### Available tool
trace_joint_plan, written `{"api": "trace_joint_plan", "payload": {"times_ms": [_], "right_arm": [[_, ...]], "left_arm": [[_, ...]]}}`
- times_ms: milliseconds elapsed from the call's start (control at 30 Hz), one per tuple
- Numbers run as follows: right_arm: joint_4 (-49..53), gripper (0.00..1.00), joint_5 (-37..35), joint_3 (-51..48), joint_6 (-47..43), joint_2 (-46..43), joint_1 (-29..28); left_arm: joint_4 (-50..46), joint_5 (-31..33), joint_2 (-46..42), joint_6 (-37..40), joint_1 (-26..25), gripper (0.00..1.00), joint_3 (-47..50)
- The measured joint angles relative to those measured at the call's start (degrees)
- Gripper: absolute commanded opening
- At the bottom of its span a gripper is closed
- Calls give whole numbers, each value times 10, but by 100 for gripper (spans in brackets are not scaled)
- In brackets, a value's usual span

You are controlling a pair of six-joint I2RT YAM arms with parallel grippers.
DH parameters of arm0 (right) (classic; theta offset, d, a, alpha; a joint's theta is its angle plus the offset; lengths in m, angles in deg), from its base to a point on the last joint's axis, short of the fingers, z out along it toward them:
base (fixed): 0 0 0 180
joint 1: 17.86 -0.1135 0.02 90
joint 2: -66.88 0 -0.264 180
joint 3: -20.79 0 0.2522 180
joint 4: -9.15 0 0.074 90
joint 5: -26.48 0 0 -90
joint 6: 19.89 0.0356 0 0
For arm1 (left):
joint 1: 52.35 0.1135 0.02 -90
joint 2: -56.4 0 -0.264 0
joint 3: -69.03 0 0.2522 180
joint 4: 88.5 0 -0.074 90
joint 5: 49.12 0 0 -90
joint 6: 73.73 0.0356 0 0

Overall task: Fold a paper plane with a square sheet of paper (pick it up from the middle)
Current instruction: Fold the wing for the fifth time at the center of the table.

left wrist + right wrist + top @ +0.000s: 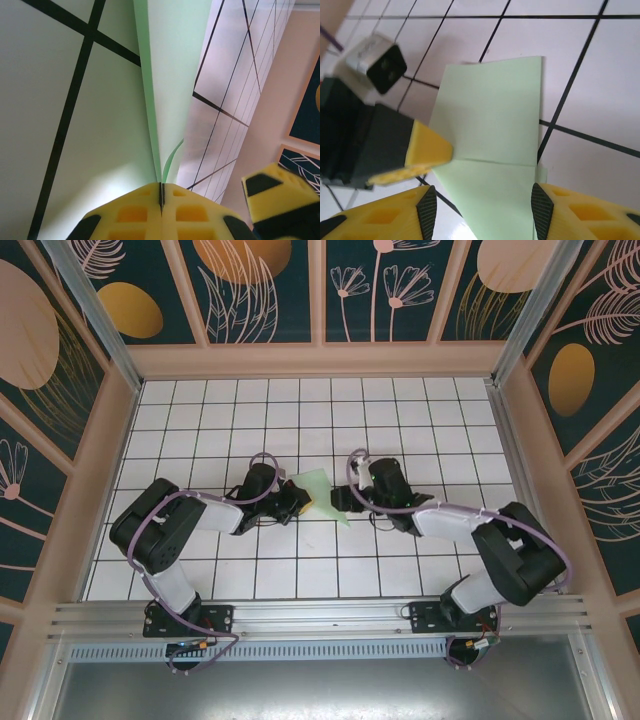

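One pale green sheet of paper (492, 110) is in play. It is creased and partly folded, and it lies at the middle of the white gridded surface (400, 410), between the two arms; whether it rests on the surface or hangs just above it cannot be told. The left fingers (130, 217) are closed flat on one folded edge, pads meeting with the paper pinched between them. The right fingers (585, 215) stand well apart, one on either side of the sheet's other end, gripping nothing. The step in hand appears to be a re-grip for the next fold. Recommended procedure: hold the left pinch firm and level so that the crease does not slip. Set the right fingers square across the layers, close to the crease line, before closing. Close gently, since thin paper is likely to buckle or tear under a skewed pull. Count: one sheet, two arms, two pairs of fingers.
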Motion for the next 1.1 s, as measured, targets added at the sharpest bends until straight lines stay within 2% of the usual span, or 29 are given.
{"api": "trace_joint_plan", "payload": {"times_ms": [133, 300, 433, 667, 733, 1100], "right_arm": [[-35, 53, -64, -42, -94, -17, -65], [-74, 50, -118, -49, -178, -1, -87], [-99, 45, -129, -48, -222, 26, -105], [-125, 45, -138, -45, -266, 70, -123], [-131, 40, -143, -43, -273, 88, -124], [-160, 34, -172, -24, -303, 146, -125]], "left_arm": [[-1, 0, 0, 0, 0, 4, 0], [-4, 0, 0, 0, 0, 4, 0], [-6, 0, 0, 0, 0, 4, -2], [-10, 0, 0, 0, 0, 4, -6], [-11, 0, -1, 0, 0, 4, -7], [-15, 0, -1, 0, 0, 4, -10]]}}
